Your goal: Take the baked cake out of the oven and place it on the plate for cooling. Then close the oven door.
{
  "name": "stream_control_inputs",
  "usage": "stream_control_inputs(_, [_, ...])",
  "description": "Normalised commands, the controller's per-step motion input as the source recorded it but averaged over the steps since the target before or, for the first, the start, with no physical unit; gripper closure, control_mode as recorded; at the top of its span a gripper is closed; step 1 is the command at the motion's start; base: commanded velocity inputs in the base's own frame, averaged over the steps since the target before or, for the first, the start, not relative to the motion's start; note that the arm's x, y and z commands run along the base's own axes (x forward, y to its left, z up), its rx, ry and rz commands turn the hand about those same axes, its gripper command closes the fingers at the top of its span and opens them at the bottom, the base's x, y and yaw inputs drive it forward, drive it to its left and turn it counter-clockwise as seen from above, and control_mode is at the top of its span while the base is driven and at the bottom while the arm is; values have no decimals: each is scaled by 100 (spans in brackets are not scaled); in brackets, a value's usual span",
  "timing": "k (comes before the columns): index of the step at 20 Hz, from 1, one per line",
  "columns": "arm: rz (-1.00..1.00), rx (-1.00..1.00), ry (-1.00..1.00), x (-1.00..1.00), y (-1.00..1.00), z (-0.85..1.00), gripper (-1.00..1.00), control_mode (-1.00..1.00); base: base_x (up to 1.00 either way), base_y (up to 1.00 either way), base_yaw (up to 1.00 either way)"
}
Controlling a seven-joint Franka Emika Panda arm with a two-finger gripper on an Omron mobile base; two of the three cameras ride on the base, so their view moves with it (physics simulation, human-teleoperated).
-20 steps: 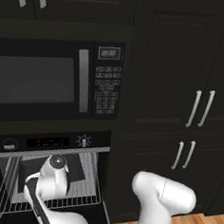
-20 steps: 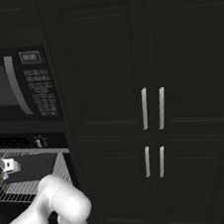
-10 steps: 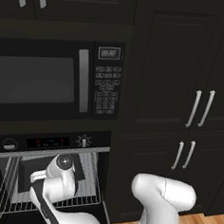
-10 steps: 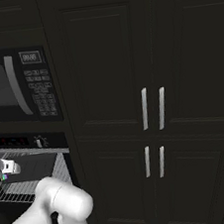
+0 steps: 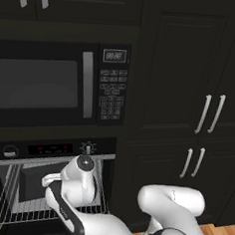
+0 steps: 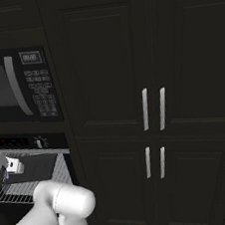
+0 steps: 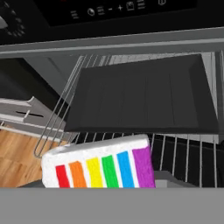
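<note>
At hand-view bottom, cake (image 7: 100, 166) cut off, fingertips hidden — hand's grip can't tell; dark tray (image 7: 144, 94) on rack (image 7: 183, 155) behind.

Cake (image 7: 99, 167) bottom cut off

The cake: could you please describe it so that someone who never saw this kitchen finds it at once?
Find the black oven under the microwave, with its wire rack pulled out. In the hand view, the cake sits at the near edge, in front of the dark flat tray. It is a small white slice with rainbow stripes, unlike the plain tray.
</note>
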Motion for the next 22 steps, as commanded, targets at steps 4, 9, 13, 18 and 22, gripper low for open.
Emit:
stream_control_inputs(4, [-6, 0, 5, -14, -27, 38, 100, -100, 0, 0, 0])
stream_control_inputs(9, [-8, 0, 0, -7, -24, 33, 100, -100, 0, 0, 0])
stream_control_inputs(13, [-12, 0, 3, -13, -33, 31, 100, -100, 0, 0, 0])
stream_control_inputs(18, [-11, 0, 3, -19, -37, 25, 100, -100, 0, 0, 0])
stream_control_inputs(22, [-2, 0, 0, -15, -38, 23, 100, -100, 0, 0, 0])
